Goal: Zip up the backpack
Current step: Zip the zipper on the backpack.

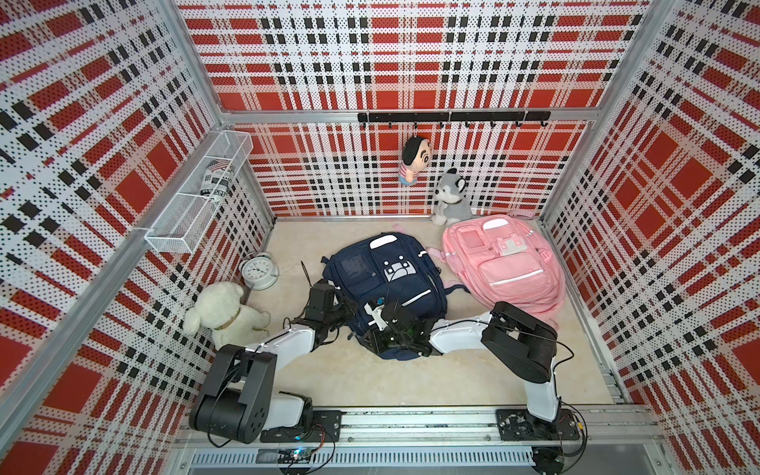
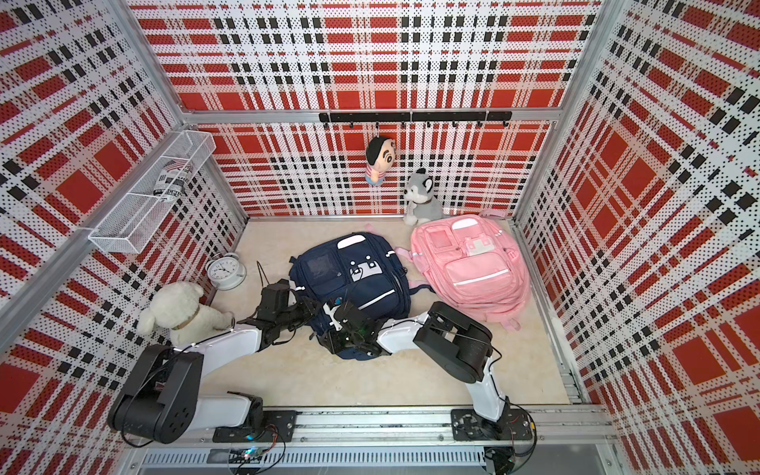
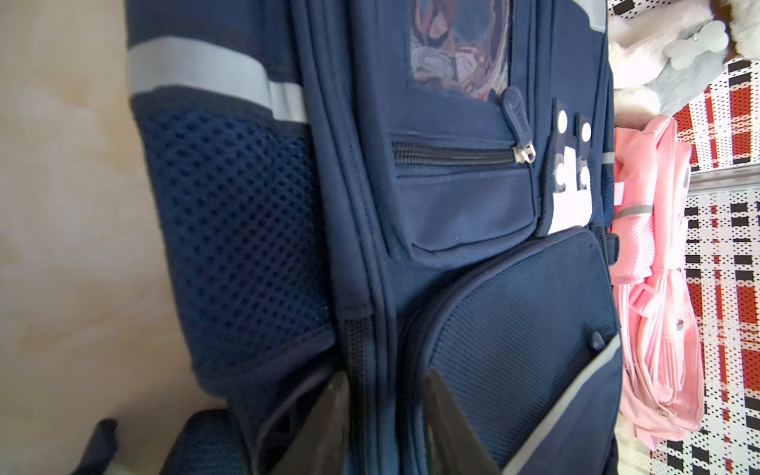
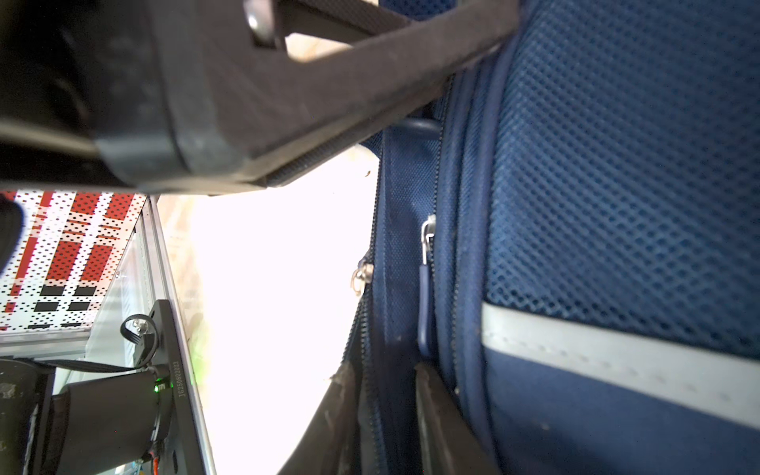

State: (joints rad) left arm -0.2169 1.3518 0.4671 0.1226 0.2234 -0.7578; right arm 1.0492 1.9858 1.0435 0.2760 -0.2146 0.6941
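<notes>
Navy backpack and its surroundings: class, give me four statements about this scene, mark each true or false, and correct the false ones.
1. The left gripper and right gripper both pinch the navy backpack. True.
2. A gripper holds the pink backpack. False: neither touches it.
3. The alarm clock lies on the navy backpack. False: it stands on the table beside the white plush.
4. The husky plush sits by the back wall. True.

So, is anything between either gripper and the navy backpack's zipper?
Nothing visible. The left gripper and right gripper both pinch the navy backpack along its zipper seam, with a zipper pull just beyond the right fingertips. The pink backpack lies apart.
</notes>
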